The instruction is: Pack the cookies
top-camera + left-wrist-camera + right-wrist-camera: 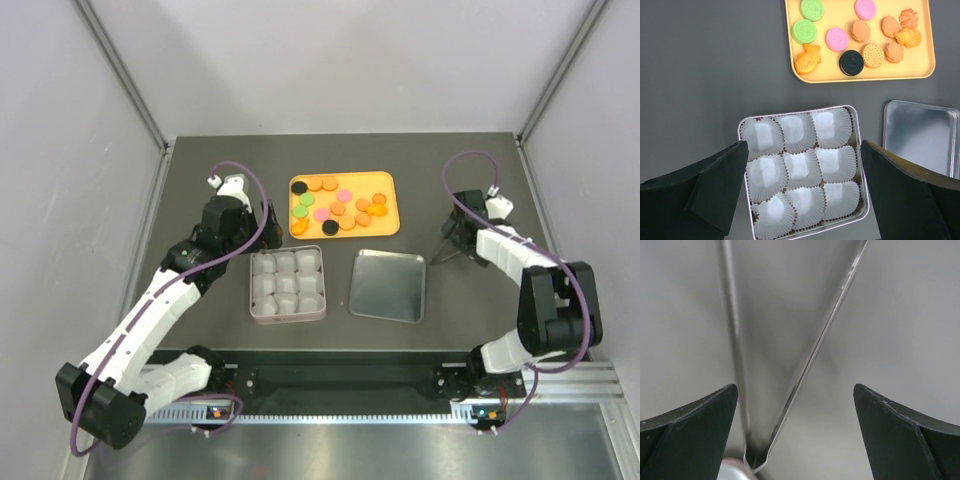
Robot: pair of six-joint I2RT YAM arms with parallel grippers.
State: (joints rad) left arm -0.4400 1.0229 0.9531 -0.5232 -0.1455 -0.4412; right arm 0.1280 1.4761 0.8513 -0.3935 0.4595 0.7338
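Observation:
The cookies (338, 207) lie loose on an orange tray (393, 226) at the table's back middle: orange, pink, green and black ones. They also show in the left wrist view (852, 62) on the tray (927, 71). A square tin (252, 300) holds several empty white paper cups (799, 167). My left gripper (258, 228) is open and empty, hovering high just behind the tin's back left corner. My right gripper (452, 248) is open and empty at the right, pointing down toward the grey table (795, 390).
The tin's silver lid (388, 285) lies flat to the right of the tin, also in the left wrist view (920, 135). Grey enclosure walls stand on three sides. A V-shaped metal strip, like tongs, is at the right gripper.

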